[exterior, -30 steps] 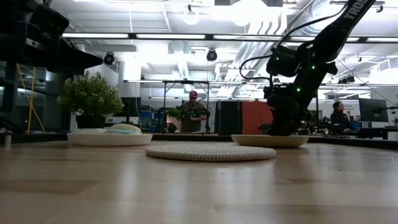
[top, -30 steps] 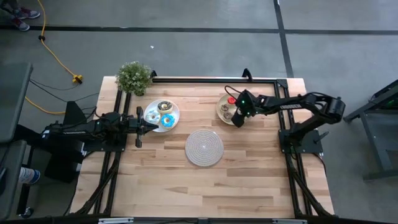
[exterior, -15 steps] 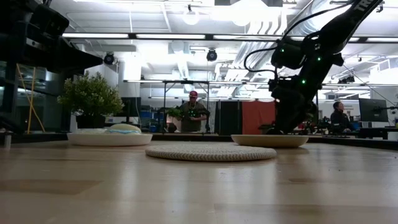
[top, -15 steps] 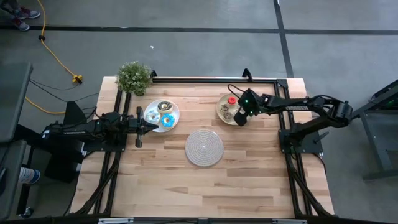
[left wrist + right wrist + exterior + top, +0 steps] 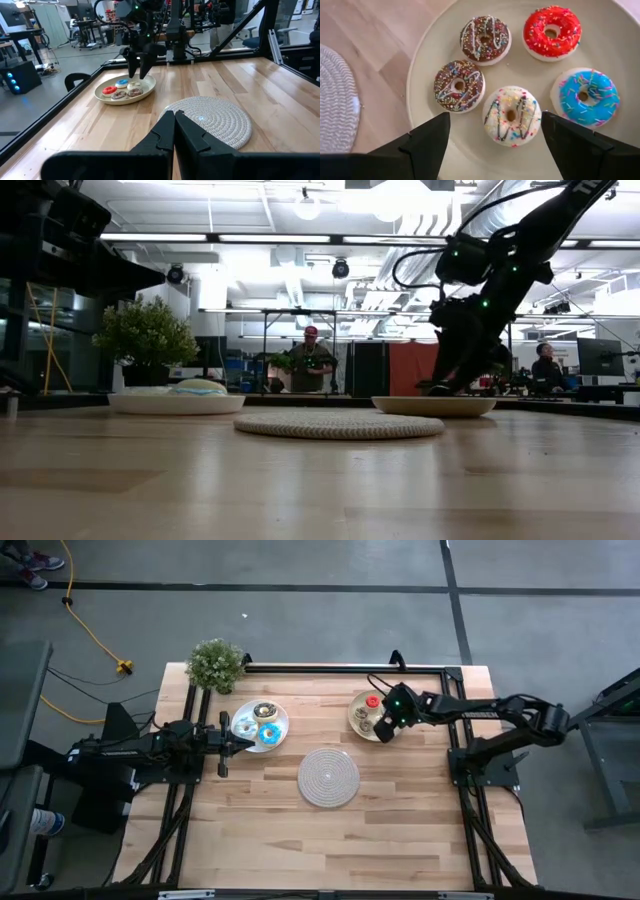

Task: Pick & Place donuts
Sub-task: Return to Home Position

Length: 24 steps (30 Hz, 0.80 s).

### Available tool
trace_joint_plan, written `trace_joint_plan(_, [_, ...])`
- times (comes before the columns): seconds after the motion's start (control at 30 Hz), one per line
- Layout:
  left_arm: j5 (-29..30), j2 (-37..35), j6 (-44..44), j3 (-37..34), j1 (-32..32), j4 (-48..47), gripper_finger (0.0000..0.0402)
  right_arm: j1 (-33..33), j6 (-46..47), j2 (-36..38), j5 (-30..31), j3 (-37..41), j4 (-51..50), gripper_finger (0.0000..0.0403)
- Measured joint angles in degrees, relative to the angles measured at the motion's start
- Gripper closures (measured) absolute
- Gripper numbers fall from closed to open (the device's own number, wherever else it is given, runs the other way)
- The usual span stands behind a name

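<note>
While the right gripper (image 5: pixel 495 142) hangs just above the tan plate (image 5: pixel 530 65), fingers spread wide and holding nothing, five mini donuts sit on that plate.
Red mini (image 5: pixel 552 32), blue mini (image 5: pixel 585 96), cream mini (image 5: pixel 512 116) and two brown minis (image 5: pixel 459 85) lie flat, none touching. Left gripper (image 5: pixel 174 117) has its fingers pressed together, empty, just beside the white plate (image 5: pixel 284 718) carrying three larger donuts (image 5: pixel 268 733). Round mat (image 5: pixel 328 777) lies mid-table.
</note>
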<state>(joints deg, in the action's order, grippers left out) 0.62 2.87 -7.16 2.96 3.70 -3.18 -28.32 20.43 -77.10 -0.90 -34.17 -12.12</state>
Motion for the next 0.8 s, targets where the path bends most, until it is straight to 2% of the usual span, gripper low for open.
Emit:
trace_joint_plan(0.27, [0.0, 0.0, 0.0, 0.0, 0.01, 0.0, 0.0401, 2.36, -7.31, 7.37, -3.01, 0.04, -0.07, 0.0098])
trace_joint_plan(0.6, [0.0, 0.0, -0.01, 0.0, 0.0, 0.01, 0.0401, 9.71, -8.92, 15.67, -13.26, 0.04, -0.05, 0.0098])
trace_joint_plan(0.8, [0.0, 0.0, -0.01, 0.0, 0.0, 0.0, 0.0401, 16.06, -15.15, 21.64, -7.67, 1.23, 1.43, 0.0098])
